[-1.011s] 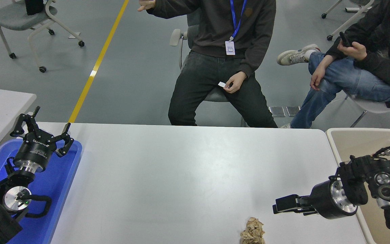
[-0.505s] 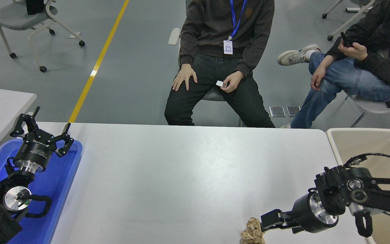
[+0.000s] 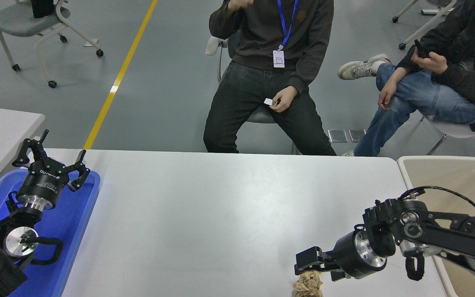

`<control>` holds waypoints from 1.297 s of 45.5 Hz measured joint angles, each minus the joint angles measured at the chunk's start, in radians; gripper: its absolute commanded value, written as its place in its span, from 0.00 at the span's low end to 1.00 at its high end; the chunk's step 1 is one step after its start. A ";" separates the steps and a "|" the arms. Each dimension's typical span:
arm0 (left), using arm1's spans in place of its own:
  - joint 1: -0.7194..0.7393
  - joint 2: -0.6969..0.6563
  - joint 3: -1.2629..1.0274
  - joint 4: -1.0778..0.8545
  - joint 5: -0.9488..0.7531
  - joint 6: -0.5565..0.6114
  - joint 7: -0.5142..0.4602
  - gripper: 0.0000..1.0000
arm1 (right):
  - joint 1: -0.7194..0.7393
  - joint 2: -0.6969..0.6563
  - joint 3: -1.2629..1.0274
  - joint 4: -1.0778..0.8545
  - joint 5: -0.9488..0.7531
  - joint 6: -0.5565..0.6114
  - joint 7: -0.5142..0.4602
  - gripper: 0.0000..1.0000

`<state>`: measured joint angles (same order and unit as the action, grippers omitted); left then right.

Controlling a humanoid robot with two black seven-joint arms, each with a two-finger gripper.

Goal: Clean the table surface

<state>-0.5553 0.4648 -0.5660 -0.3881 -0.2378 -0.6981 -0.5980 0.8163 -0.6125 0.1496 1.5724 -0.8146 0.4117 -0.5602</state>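
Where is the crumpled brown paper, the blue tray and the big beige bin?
crumpled brown paper (image 3: 307,284), head view, middle of the wad.
blue tray (image 3: 91,194), head view, right rim.
beige bin (image 3: 447,159), head view, far rim.

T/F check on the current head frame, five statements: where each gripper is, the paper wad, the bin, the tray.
1. The right gripper is right above the crumpled paper wad. True.
2. The paper wad lies in the beige bin. False: it sits on the table surface, at the near edge.
3. The left gripper is over the blue tray, fingers spread. True.
4. The left gripper holds the paper wad. False: it holds nothing.
5. The beige bin stands at the table's left end. False: it is at the right end; the blue tray is at the left.
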 measured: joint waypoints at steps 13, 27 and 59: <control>0.000 0.000 0.000 0.000 0.000 0.000 0.000 1.00 | -0.066 0.045 0.010 -0.048 -0.080 -0.020 0.001 1.00; 0.000 0.000 0.000 0.000 0.000 0.000 0.000 1.00 | -0.099 0.081 0.014 -0.067 -0.117 -0.054 0.003 1.00; 0.000 0.000 0.000 0.000 0.000 0.000 0.000 1.00 | -0.141 0.111 0.013 -0.082 -0.245 -0.108 0.069 0.81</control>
<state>-0.5553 0.4648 -0.5660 -0.3881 -0.2378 -0.6980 -0.5983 0.6756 -0.5015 0.1622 1.4903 -1.0596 0.3037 -0.4916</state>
